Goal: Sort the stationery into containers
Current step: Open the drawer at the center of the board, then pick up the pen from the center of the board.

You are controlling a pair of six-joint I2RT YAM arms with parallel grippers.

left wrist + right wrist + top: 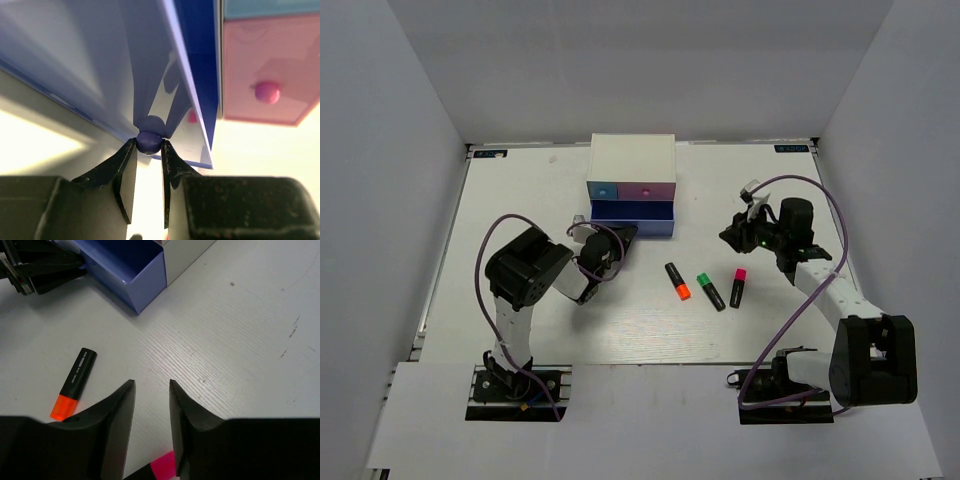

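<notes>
The chest (632, 158) is white. It has a light blue drawer front (604, 190), a pink drawer front (646, 190) with a darker pink knob (267, 92), and a deep blue drawer (632, 215) with a blue-violet knob (149, 141). The three markers are black: the orange-ended marker (678, 281), the green-ended marker (711, 291) and the pink-ended marker (738, 287). The worktop (520, 200) is off-white. The left hand (148, 150) and right hand (151, 385) are black, and the cables (820, 200) are purple.

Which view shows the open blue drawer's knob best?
Left wrist: the knob sits centre frame, pinched by the left end effector. Top external shows the blue drawer pulled out, but the end effector hides its knob. Right wrist shows only the drawer's corner.
</notes>
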